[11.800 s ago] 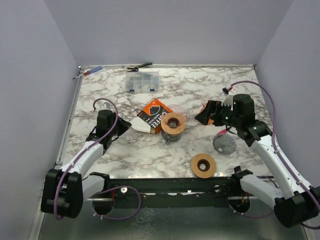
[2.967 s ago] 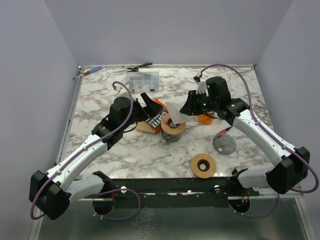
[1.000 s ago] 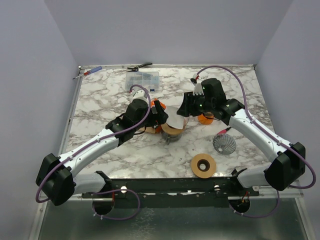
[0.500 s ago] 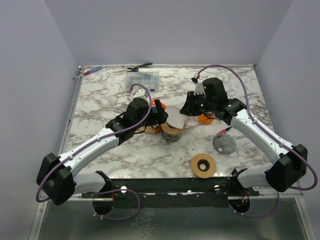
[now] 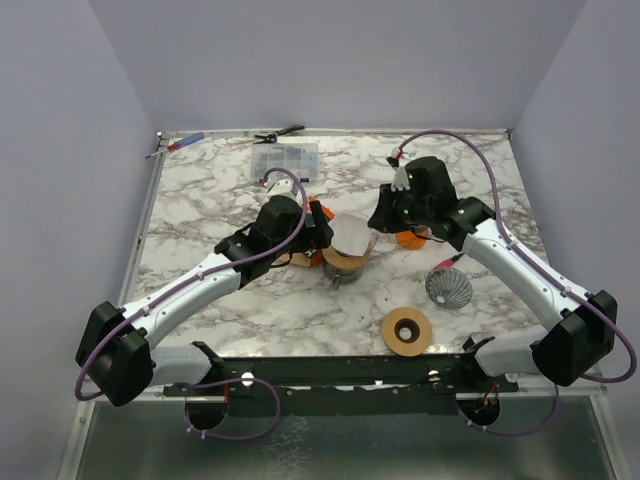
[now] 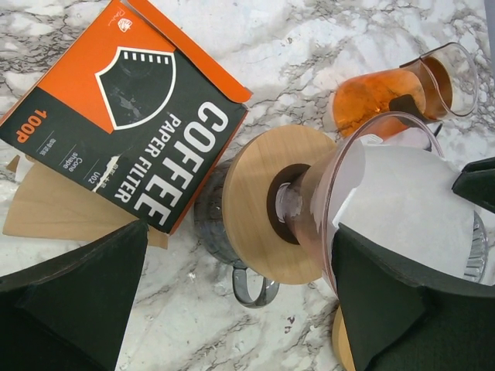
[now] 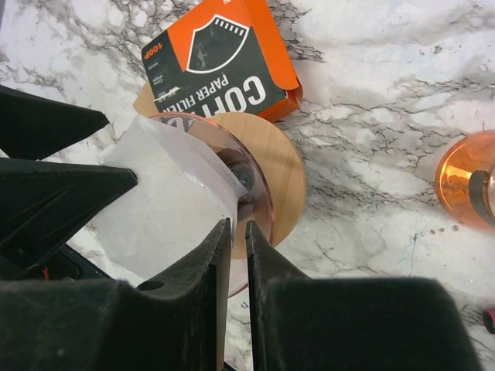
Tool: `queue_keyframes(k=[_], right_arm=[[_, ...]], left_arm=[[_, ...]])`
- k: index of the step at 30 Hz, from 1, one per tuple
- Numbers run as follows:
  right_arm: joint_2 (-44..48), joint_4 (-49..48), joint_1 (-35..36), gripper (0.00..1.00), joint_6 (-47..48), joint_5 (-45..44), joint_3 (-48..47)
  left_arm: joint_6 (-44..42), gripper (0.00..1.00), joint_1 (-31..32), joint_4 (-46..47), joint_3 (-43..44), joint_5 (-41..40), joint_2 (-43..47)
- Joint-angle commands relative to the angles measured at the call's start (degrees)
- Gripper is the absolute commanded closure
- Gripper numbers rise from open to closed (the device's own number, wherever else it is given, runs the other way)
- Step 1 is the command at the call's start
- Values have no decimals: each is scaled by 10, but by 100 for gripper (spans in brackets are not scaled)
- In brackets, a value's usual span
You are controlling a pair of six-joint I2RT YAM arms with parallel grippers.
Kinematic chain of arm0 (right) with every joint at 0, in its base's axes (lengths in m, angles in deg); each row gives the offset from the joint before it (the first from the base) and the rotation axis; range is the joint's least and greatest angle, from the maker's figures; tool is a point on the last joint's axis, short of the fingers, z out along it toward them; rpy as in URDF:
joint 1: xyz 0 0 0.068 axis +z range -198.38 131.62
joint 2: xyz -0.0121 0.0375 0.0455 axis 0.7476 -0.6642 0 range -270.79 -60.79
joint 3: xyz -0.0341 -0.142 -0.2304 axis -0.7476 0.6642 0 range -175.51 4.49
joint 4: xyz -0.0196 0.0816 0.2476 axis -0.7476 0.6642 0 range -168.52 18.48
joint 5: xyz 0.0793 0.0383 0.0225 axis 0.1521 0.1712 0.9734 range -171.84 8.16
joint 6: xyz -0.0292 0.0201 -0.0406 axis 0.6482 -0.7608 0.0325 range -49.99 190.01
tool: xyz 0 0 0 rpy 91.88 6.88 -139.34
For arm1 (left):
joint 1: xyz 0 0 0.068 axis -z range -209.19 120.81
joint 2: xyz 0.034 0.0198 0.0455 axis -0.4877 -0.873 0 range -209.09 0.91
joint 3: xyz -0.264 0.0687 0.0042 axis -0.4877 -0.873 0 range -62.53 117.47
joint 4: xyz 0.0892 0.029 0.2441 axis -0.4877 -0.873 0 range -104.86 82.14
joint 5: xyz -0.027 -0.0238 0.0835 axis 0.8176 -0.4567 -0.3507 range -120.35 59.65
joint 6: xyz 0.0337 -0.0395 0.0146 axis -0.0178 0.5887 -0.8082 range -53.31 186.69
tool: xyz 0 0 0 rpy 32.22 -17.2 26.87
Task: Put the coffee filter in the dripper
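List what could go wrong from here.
1. The right gripper looks pinched on the filter's edge; pulling away could shift it.
2. The filter pokes past the rim and looks unseated; it may slip out.
3. The open left gripper sits close to the filter; withdrawing could snag it.

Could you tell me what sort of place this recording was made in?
Probably a robotics lab cell staged for coffee-making: plain walls box in a marble-patterned table, a coffee filter sits in the dripper beside the filter box, and a parts organizer lies at the back.
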Motion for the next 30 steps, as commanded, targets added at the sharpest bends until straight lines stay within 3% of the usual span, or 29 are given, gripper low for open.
queue_keyframes(k=[1, 7, 12, 20, 24, 30], right_arm=[[13, 24, 3, 83, 3, -42, -6], [15, 36, 2, 82, 10, -59, -5], [23, 24, 2, 74, 14, -35, -4], [17, -22, 2, 23, 25, 45, -7], [-2, -32, 3, 13, 37, 57, -9], [-50, -14, 3, 11, 50, 21, -17]], left_arm=[[-14, 2, 4, -15, 22, -30, -1], [-22, 2, 4, -20, 28, -39, 0], [-26, 1, 3, -20, 35, -32, 0], [-35, 1, 4, -15, 49, -5, -19], [-35, 1, 4, -12, 51, 0, -25], [-30, 1, 4, -7, 50, 8, -32]])
